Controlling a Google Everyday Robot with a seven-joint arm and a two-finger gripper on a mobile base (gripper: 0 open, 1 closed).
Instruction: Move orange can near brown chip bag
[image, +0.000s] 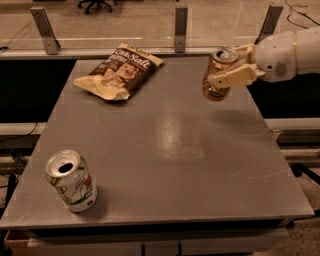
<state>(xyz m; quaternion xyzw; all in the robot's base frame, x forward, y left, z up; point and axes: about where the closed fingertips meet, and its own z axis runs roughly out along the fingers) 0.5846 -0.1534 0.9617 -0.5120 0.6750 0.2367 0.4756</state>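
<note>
Cream plastic gripper (226, 67) at two o'clock clamps the shiny orange can (216, 90), tilted, above the matte grey table (175, 150). Crinkled brown chip bag (120, 72) lies flat at eleven; white can (72, 181) at seven.

gripper (223, 67) clasping orange can (215, 90) (tilted, aloft), upper right

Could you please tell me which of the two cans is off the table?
The orange can, held tilted in the gripper above the table's far right; the white can sits on the near-left corner.
</note>
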